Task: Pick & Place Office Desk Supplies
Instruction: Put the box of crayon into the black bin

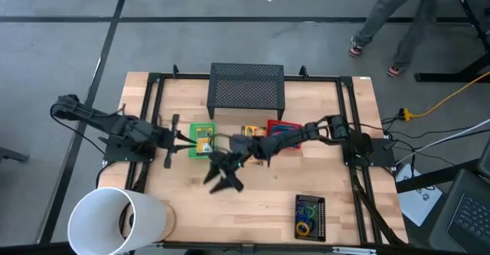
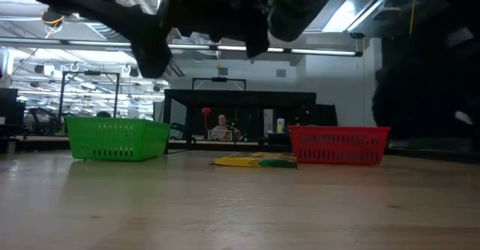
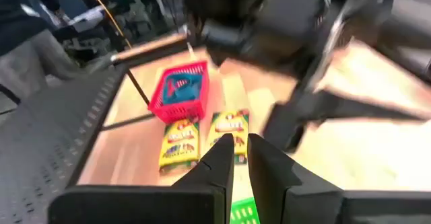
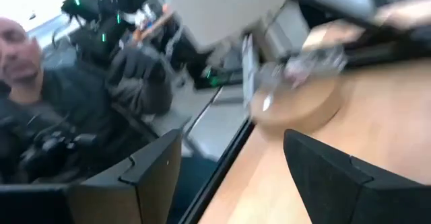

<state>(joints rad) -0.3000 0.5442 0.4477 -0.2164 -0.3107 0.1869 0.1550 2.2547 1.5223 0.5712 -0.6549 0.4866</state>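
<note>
Two yellow crayon boxes (image 3: 180, 143) (image 3: 229, 126) lie flat on the table between the green tray (image 1: 203, 140) and the red tray (image 1: 283, 129); they also show in the high view (image 1: 251, 132). Another yellow box (image 1: 204, 142) lies in the green tray. A blue cord bundle (image 3: 180, 93) lies in the red tray. Rubber-band rings (image 1: 306, 218) lie in a small black tray (image 1: 310, 215) at the near right. My left gripper (image 3: 240, 150) hovers over the green tray, shut and empty. My right gripper (image 1: 222, 174) hangs open and empty above the table's middle, nearer than the boxes.
A large black mesh tray (image 1: 246, 86) stands at the far middle. A big white cylinder (image 1: 115, 220) lies at the near left corner. A black frame (image 1: 153, 117) runs around the work area. A person (image 4: 40, 96) is beyond the table's near side, and another (image 1: 398, 17) walks behind the table.
</note>
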